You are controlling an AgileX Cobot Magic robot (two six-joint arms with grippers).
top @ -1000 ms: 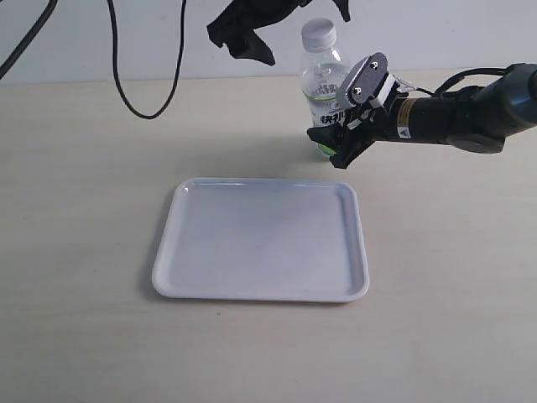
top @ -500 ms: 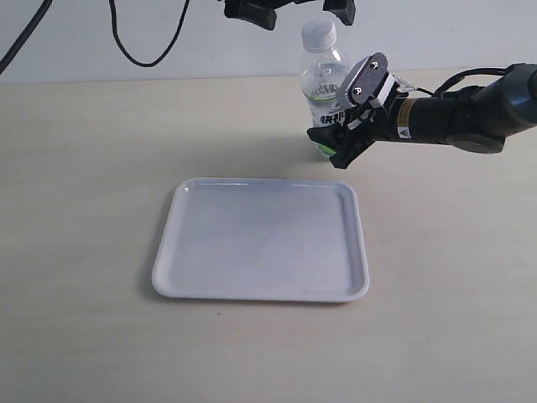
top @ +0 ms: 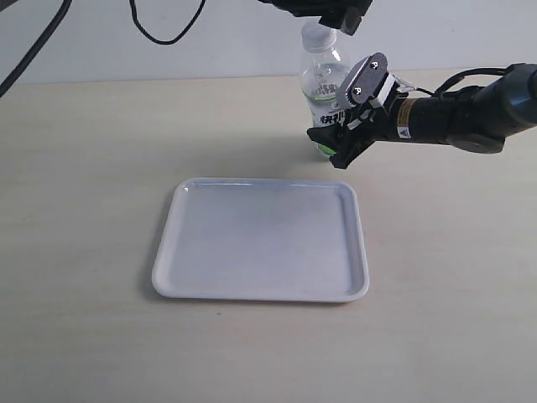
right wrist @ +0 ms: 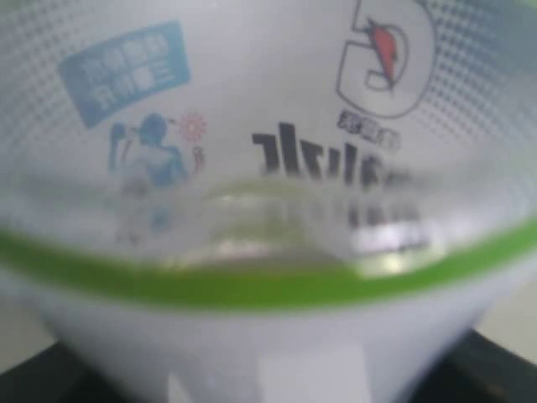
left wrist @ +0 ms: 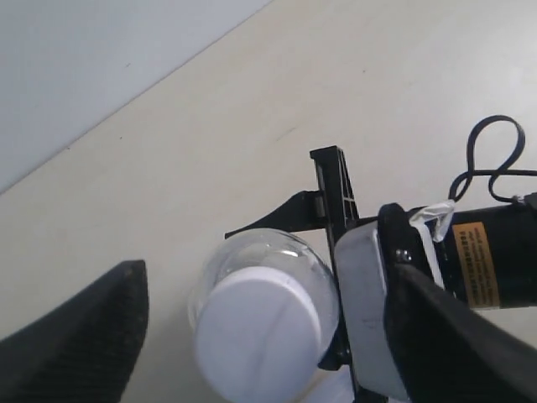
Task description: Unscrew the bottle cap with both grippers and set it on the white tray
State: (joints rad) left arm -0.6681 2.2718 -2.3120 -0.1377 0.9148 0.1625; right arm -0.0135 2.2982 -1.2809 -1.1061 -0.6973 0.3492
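Observation:
The clear bottle (top: pixel 321 82) with a white-and-green label stands upright behind the white tray (top: pixel 262 240). My right gripper (top: pixel 340 119) reaches in from the right and is shut on the bottle's body, its grey screwed plate facing out. In the right wrist view the label of the bottle (right wrist: pixel 268 168) fills the picture between the jaws of the right gripper (right wrist: pixel 268 374). My left gripper (top: pixel 334 12) hangs over the bottle's top and partly hides the bottle cap (top: pixel 315 34). In the left wrist view the white bottle cap (left wrist: pixel 258 334) sits between the open jaws of the left gripper (left wrist: pixel 264 323), with a gap on each side.
Black cables (top: pixel 164 29) hang in front of the back wall at the upper left. The tray lies flat on the beige table (top: pixel 84 210), in front of and a little left of the bottle.
My left gripper has moved right along the top of the view and now sits over the bottle cap, covering part of it. The right gripper, bottle and tray have not moved.

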